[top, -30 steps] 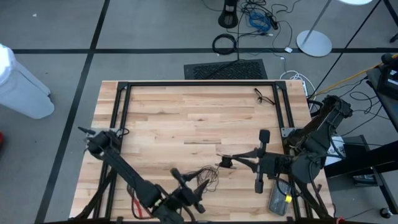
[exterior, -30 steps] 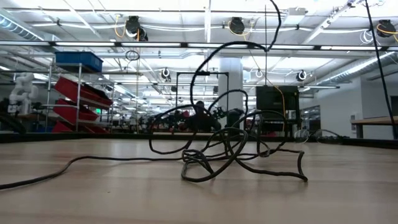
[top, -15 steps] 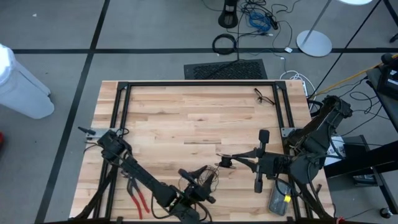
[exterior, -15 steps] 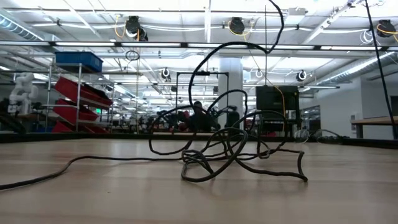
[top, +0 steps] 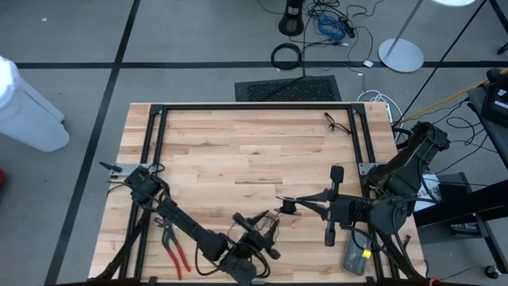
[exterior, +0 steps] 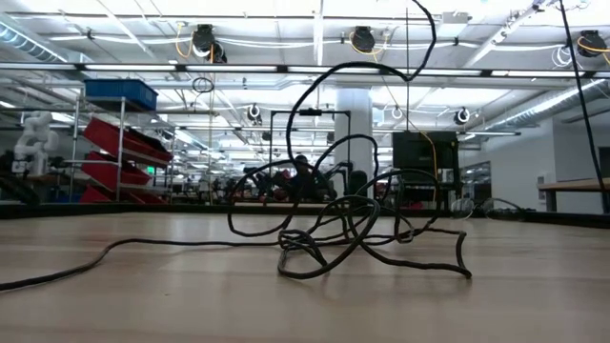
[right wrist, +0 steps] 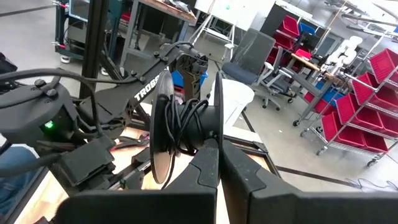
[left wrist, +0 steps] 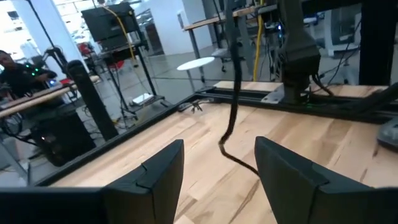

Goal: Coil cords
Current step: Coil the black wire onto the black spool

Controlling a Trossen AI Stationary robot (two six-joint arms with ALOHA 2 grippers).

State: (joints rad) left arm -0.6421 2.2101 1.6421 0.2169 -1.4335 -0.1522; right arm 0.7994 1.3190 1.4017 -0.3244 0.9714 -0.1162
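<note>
My right gripper (right wrist: 217, 152) is clamped on the cord's spool (right wrist: 183, 127), at four o'clock on the table (top: 238, 151). My left gripper (left wrist: 217, 168), fingers apart, hovers at six o'clock over the loose cord (exterior: 343, 229).

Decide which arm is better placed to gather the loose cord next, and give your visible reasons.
Probably the left. Its hand is open beside the loose cord at the table's near edge. The right hand is shut on a small spool of wound cord.

The cord (exterior: 353, 229) runs off the low view's edges at 9 and 12 o'clock; its ends are unseen.
</note>
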